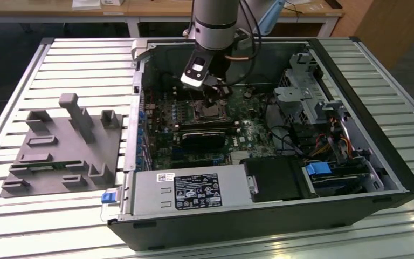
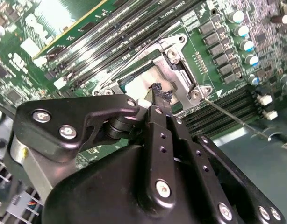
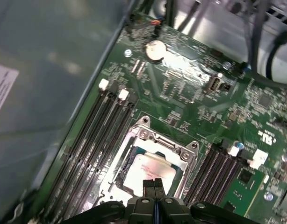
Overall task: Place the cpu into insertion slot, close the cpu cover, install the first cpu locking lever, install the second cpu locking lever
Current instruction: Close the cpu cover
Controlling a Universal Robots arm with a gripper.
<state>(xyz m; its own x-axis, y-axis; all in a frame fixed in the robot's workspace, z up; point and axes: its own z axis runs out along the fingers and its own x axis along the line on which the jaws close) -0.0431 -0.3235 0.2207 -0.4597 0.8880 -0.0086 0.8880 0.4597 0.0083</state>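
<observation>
One arm is reaching down into one open computer case, which is lying on its side on a slatted metal surface. One grey moulded tray is sitting beside the case, toward the exterior view's left. Inside the case, one green circuit board is carrying one square socket, with two banks of long black memory slots, one bank on one side of it and the other bank on the opposite side. One round coin battery is shining further along the board. One chip with a silvery top is lying in the socket, and one thin metal cover is framing it, with the chip showing through its square window. One thin wire lever is angling away from a corner of the socket across the slots. One printed label is showing on the power supply box, and one white sticker is showing on the case wall. The claw is hanging right over the near edge of the chip, its two fingers pressed together with nothing between them. I cannot tell whether the tips are touching the metal.
</observation>
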